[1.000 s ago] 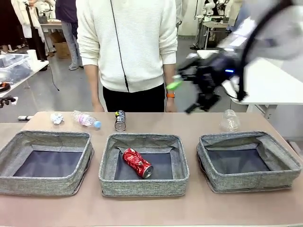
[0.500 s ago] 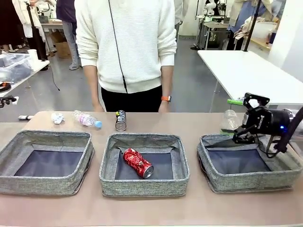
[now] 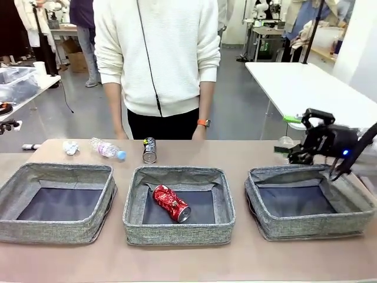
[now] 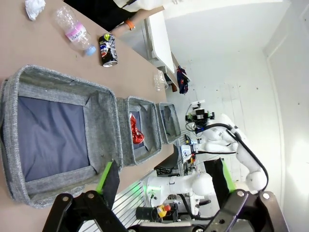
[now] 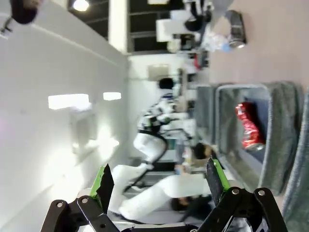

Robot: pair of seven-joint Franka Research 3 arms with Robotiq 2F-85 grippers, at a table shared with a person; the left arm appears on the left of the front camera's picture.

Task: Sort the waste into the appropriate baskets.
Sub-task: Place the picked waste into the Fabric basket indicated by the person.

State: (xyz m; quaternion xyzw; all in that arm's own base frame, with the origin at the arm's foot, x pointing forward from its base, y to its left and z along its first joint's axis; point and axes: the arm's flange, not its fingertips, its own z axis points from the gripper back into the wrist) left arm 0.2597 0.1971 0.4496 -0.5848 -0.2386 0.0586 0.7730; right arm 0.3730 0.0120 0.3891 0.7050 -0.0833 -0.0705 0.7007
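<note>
The right gripper (image 3: 294,140) hangs at the far right of the table, over the far wall of the right basket of grey woven fabric (image 3: 306,227). Its green-padded fingers (image 3: 293,119) stand spread wide with nothing between them. In its own wrist view the right gripper (image 5: 159,181) has the same wide gap and holds nothing. Just beside it, on the far side, a clear plastic cup stands on the brown table (image 3: 188,259), partly hidden by the gripper.

The left gripper (image 4: 166,181) is also spread apart and empty in its wrist view, which looks along the row of baskets from the left end.

The middle grey woven basket (image 3: 177,233) holds the dented red drink can (image 3: 171,203), lying aslant on the dark lining. The left grey woven basket (image 3: 59,230) has only lining inside.

Beyond the middle basket, on the far strip of table, sits the dark printed can (image 3: 149,150). Left of it lies the clear plastic bottle with the blue cap (image 3: 107,148), and farther left the small white paper wad (image 3: 71,147).

A person in a white sweater (image 3: 159,53) stands at the far edge, an orange wristband (image 3: 202,122) on one arm.
</note>
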